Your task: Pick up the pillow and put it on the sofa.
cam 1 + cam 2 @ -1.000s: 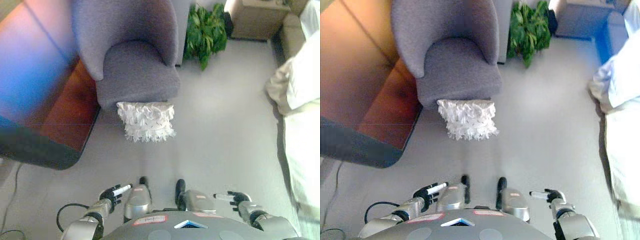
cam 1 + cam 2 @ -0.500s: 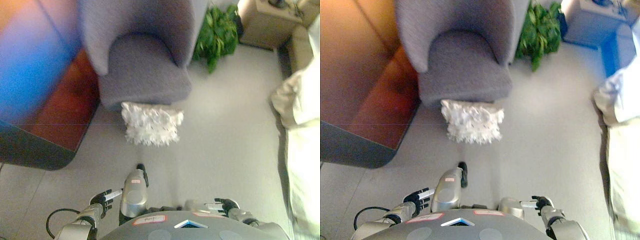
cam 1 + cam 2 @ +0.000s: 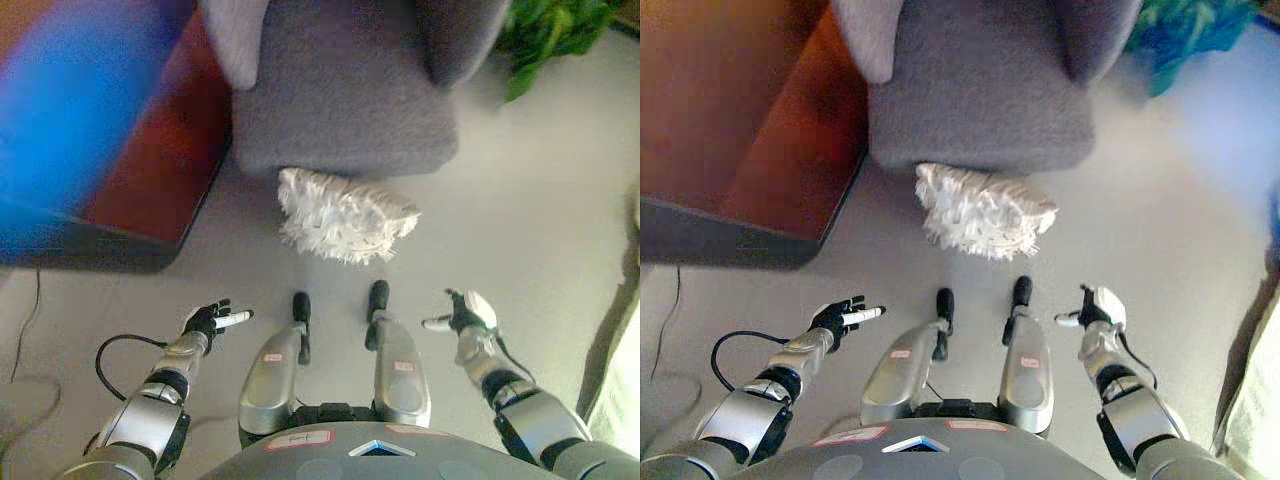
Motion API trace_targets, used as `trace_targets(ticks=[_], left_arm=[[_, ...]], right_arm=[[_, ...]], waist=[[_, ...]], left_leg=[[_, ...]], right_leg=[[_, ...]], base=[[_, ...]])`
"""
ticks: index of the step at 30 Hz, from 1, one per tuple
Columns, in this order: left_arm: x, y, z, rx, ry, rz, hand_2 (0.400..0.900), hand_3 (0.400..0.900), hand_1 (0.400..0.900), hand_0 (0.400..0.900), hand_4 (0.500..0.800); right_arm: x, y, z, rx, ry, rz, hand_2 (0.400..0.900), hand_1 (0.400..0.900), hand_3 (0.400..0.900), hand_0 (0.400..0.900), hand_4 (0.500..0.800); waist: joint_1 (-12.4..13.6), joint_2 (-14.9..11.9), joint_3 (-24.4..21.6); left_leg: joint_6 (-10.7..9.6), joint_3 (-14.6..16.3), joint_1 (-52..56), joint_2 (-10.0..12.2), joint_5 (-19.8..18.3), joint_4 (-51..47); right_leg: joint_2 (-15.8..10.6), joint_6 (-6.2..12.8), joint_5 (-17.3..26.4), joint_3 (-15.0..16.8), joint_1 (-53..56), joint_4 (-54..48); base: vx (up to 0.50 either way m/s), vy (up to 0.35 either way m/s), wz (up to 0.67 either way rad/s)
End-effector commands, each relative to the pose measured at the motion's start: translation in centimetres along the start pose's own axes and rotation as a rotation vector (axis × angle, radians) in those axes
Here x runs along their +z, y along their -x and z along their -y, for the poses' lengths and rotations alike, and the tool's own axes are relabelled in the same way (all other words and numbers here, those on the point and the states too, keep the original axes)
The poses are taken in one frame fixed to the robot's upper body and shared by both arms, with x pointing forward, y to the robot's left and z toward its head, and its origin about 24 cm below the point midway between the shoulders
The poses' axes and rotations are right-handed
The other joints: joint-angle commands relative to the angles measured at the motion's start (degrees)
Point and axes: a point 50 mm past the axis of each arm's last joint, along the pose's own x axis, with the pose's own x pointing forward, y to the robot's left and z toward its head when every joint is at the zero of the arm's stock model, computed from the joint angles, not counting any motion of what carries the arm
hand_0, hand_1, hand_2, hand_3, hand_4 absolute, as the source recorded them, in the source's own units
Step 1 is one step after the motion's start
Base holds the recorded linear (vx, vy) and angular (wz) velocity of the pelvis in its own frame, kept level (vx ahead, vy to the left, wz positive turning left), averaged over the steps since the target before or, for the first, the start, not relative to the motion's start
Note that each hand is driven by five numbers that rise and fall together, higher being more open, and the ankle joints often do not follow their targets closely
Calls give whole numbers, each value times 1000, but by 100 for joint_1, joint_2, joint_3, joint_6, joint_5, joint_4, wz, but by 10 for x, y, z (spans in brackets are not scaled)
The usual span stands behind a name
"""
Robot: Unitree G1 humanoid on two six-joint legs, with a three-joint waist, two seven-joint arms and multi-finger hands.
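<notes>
A white shaggy pillow (image 3: 345,214) lies on the grey floor against the front of a grey armchair-style sofa (image 3: 345,95), leaning on the seat's front edge. My left hand (image 3: 211,321) hovers low at the left, fingers straight and open, well short of the pillow. At the right, my right hand (image 3: 467,312) is also open, below and right of the pillow. Neither hand touches anything.
A dark red-brown table (image 3: 730,130) with a dark edge stands left of the sofa. A green plant (image 3: 560,30) is at the upper right. A pale cloth or bedding edge (image 3: 1255,420) shows at the lower right.
The camera has moved closer to the sofa, so pillow and seat sit higher and larger in view. Both arms have stretched forward and spread apart; the pillow itself has not moved.
</notes>
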Motion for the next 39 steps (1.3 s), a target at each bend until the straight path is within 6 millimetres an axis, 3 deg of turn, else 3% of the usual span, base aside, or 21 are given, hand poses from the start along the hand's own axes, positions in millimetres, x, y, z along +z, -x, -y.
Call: trace_targets(ticks=[1, 8, 16, 19, 20, 28, 30, 39], left_arm=[[3, 1, -9, 6, 39, 16, 900, 900, 900, 900, 800], [62, 2, -1, -107, 99, 249, 900, 900, 900, 900, 800], [85, 11, 12, -204, 176, 393, 900, 900, 900, 900, 800], [85, 13, 13, -226, 205, 418, 900, 900, 900, 900, 800], [83, 14, 12, -233, 221, 423, 900, 900, 900, 900, 800], [78, 20, 15, -300, 316, 475, 900, 900, 900, 900, 800], [69, 22, 14, -315, 336, 467, 900, 900, 900, 900, 800], [26, 27, 12, -339, 401, 415, 900, 900, 900, 900, 800]], right_arm=[[7, -22, 80, -179, 61, -8, 900, 900, 900, 900, 800], [43, -31, 151, -287, 50, 25, 900, 900, 900, 900, 800], [57, -25, 217, -410, 53, 51, 900, 900, 900, 900, 800], [64, -20, 239, -441, 45, 77, 900, 900, 900, 900, 800], [66, -18, 245, -448, 43, 85, 900, 900, 900, 900, 800], [75, -6, 287, -518, 24, 78, 900, 900, 900, 900, 800], [71, 0, 302, -552, -3, 54, 900, 900, 900, 900, 800], [53, 14, 337, -592, -172, 4, 900, 900, 900, 900, 800]], waist=[[147, 310, 150], [404, 555, 464], [538, 911, 738], [566, 999, 791], [578, 1029, 817], [637, 1268, 834], [682, 1365, 835], [744, 1584, 835]], left_leg=[[-154, -154, -492, 228, 203, 31], [-131, -343, -1139, 100, 146, 442], [-71, -406, -1829, 2, 64, 949], [-41, -402, -2075, -18, 29, 1134], [-52, -424, -2109, -26, -186, 1305], [22, -370, -2840, -74, -324, 1883], [38, -350, -3013, -48, -302, 1968], [16, -370, -3569, -96, -344, 2473]], right_leg=[[-165, 253, -103, 32, -55, 118], [-283, 219, -321, -210, -632, 642], [-396, 104, -599, -209, -1448, 1505], [-404, 64, -676, -145, -1737, 1767], [-389, 99, -892, -81, -1805, 1991], [-412, -7, -1139, 101, -2597, 2797], [-388, -105, -1403, 133, -2791, 3284], [-348, -236, -1524, 263, -3352, 3803]], base=[[-33, -73, 20], [-9, -24, 9], [-9, 15, 10], [1, 47, 1], [54, 56, -3], [6, 48, 2], [4, 61, 0], [67, 17, 2]])
